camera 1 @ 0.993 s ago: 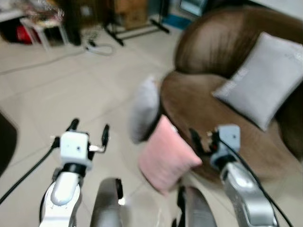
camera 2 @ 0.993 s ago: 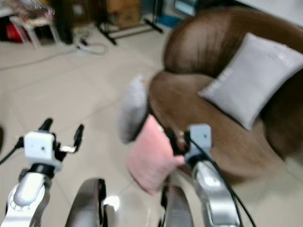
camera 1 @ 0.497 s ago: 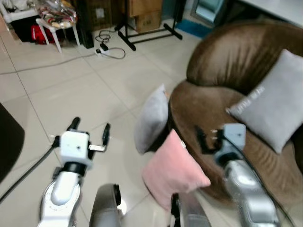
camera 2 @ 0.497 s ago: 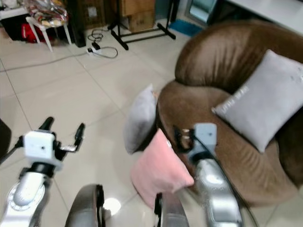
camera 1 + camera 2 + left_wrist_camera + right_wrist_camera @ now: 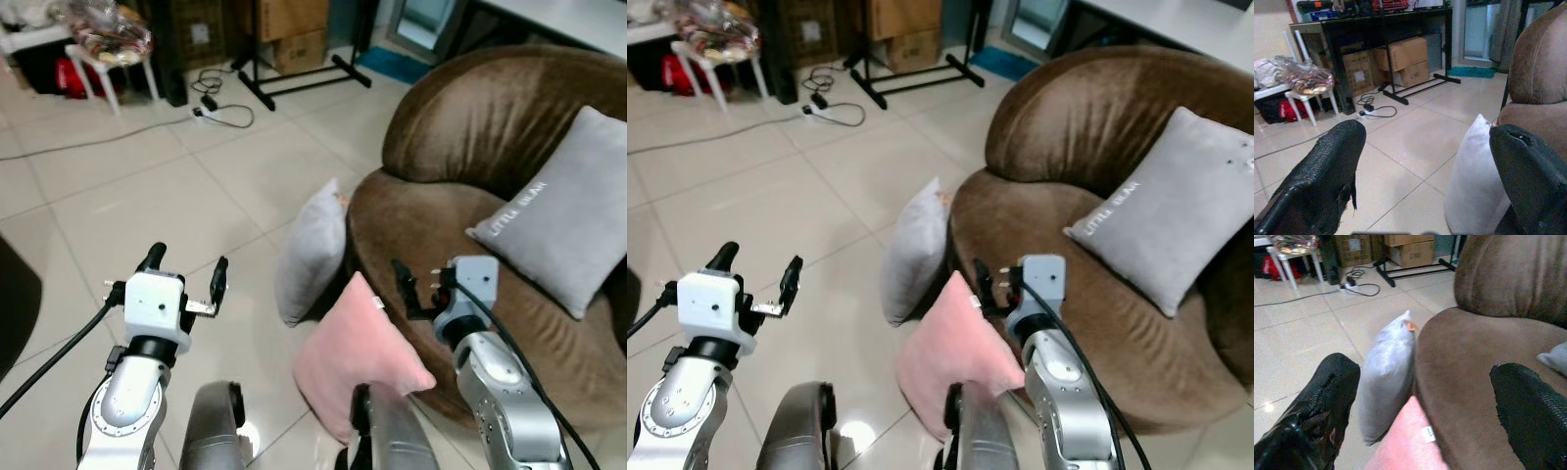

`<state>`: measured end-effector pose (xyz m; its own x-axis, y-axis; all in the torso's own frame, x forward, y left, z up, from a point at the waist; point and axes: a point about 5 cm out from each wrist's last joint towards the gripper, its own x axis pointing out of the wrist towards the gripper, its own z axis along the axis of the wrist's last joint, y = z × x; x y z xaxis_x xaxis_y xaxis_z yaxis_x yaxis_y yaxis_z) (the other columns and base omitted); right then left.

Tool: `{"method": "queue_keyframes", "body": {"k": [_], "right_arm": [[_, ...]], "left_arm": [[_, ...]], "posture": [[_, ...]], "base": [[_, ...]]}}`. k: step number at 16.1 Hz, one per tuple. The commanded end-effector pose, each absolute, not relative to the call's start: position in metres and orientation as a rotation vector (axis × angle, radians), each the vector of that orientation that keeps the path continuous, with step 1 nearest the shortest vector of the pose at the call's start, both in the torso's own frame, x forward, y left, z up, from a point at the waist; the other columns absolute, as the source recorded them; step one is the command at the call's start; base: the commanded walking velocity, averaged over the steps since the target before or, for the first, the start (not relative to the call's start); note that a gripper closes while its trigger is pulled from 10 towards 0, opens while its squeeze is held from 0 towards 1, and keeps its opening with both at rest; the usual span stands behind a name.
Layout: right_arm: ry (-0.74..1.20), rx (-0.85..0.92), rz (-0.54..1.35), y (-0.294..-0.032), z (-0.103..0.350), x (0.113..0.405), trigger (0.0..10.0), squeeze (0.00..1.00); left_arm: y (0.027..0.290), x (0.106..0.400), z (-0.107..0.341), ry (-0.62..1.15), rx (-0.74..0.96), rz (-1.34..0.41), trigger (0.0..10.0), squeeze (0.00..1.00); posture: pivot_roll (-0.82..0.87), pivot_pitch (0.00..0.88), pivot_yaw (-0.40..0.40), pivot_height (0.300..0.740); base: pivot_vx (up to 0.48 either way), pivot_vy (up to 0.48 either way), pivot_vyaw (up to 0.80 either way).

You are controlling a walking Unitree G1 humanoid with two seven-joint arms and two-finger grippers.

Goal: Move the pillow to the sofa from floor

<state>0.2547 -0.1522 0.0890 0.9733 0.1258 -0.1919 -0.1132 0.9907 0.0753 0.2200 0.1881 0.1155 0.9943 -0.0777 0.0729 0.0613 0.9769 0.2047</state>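
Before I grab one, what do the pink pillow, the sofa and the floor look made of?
Pink pillow: soft matte fabric, probably a plush weave; a sewn tag shows at its edge.
Sofa: brown velvety or suede-like cloth, with brushed streaks.
Floor: glossy pale tile, with grout lines and glare.

Both silver arms are raised forward at about the same height. The left gripper (image 5: 186, 273) is held with its fingers spread wide, and the right gripper (image 5: 1425, 411) is likewise held spread apart.
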Motion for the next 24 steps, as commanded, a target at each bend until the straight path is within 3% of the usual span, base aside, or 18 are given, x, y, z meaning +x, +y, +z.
{"method": "queue_keyframes", "body": {"k": [1,9,10,11,18,24], "right_arm": [[0.230,0.066,0.119,-0.156,0.084,0.253,10.0,0.00],[0.308,0.052,0.205,-0.152,0.075,0.255,10.0,0.00],[0.325,0.052,0.203,-0.153,0.072,0.255,10.0,0.73],[0.316,0.063,0.200,-0.155,0.072,0.258,10.0,1.00],[0.326,0.051,0.240,-0.145,0.072,0.272,10.0,1.00],[0.413,-0.022,0.164,-0.146,0.055,0.312,10.0,1.00]], "left_arm": [[0.183,0.219,0.114,-0.074,0.204,-0.099,10.0,0.52],[0.180,0.217,0.110,-0.044,0.199,-0.154,10.0,0.52],[0.179,0.217,0.109,-0.035,0.198,-0.174,10.0,0.52],[0.179,0.217,0.108,-0.029,0.207,-0.201,10.0,0.52],[0.178,0.218,0.108,-0.024,0.210,-0.238,10.0,0.52],[0.161,0.215,0.109,0.034,0.188,-0.498,10.0,0.53]], "posture": [[0.04,0.088,-0.080,0.547],[0.04,0.110,-0.084,0.487],[0.04,0.112,-0.085,0.487],[0.05,0.120,-0.088,0.487],[0.04,0.140,-0.084,0.487],[0.05,0.227,-0.081,0.487]], "base": [[0.000,0.000,0.00],[0.000,0.000,0.00],[0.000,0.000,0.00],[0.000,0.000,0.00],[0.000,0.000,0.00],[0.000,0.000,0.00]]}}
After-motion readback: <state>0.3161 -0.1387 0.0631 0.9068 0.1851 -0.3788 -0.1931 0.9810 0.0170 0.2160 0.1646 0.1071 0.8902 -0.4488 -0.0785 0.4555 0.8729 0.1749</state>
